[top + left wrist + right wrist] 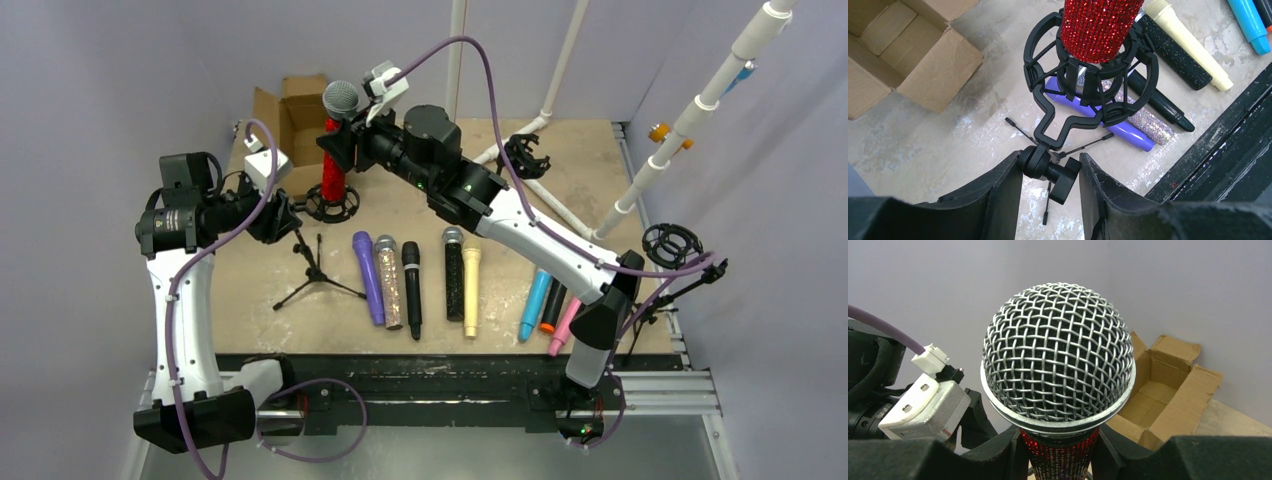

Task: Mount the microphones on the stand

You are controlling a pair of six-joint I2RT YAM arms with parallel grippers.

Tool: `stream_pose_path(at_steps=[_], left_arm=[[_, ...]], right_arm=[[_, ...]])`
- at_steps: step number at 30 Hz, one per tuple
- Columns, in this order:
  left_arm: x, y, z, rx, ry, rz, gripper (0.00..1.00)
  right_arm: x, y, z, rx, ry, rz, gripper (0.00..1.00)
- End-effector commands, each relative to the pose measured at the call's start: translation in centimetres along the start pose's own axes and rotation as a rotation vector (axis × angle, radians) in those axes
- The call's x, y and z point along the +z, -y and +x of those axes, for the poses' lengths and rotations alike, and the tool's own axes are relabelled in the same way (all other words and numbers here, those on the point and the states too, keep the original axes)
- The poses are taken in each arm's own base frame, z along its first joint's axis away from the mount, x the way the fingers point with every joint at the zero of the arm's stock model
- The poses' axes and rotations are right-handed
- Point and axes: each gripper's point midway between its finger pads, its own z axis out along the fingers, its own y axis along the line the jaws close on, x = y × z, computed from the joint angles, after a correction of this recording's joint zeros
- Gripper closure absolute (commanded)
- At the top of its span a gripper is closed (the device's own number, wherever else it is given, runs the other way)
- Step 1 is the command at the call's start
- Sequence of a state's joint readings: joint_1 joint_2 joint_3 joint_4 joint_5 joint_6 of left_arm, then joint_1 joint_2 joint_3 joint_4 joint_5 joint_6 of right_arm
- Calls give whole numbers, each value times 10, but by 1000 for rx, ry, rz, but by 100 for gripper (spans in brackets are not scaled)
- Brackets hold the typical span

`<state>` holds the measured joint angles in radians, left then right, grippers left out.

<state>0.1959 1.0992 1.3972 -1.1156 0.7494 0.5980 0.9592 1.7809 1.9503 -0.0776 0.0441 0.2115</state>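
The red glitter microphone (333,165) stands upright, its lower end inside a black shock mount (331,205) on a small tripod stand (314,268). My right gripper (343,140) is shut on the microphone just below its mesh head (1058,355). My left gripper (288,216) is shut on the stand's swivel joint and knob (1050,170) under the mount (1088,85); the red body (1098,25) sits in the ring. Purple (368,278), silver glitter (389,283), black (412,290), black glitter (454,275), cream (471,290), light blue (535,303) and pink (563,328) microphones lie in a row.
An open cardboard box (295,110) sits at the back left, close behind the red microphone. Another shock mount (523,155) lies at the back centre and one (670,245) is on a stand at the right edge. White pipes (690,115) rise at the right.
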Motion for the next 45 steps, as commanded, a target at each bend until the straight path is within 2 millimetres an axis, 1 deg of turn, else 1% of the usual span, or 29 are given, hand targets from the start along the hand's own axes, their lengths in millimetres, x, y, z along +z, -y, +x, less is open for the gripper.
stream_pose_path(at_steps=[1,9,12,17,22,28,31,34,37,39,45], left_arm=[[3,6,-1,28,23,39,75],[7,3,8,21,0,36,84],[9,2,13,18,-14,32,88],[10,2,19,19,-35,29,91],[9,1,22,26,-52,23,92],[9,4,26,19,-57,30,94],[9,4,27,21,-59,29,95],[9,4,28,24,-63,26,95],[9,4,30,25,-70,25,96],[9,4,30,26,-71,25,96],[9,4,32,26,-76,26,97]], right_arm=[[-2,2,-10,2,44,17,100],[-7,0,4,-29,13,37,100],[-13,-3,5,-35,12,47,100],[-23,-4,2,-19,30,57,100],[-27,1,3,-8,26,90,100],[-20,4,17,16,-5,167,100],[-19,6,24,28,-14,243,100],[-19,2,26,45,-22,271,100],[-22,-8,26,26,-22,296,100],[-23,-10,28,13,-29,321,100],[-25,-3,38,11,-28,401,100]])
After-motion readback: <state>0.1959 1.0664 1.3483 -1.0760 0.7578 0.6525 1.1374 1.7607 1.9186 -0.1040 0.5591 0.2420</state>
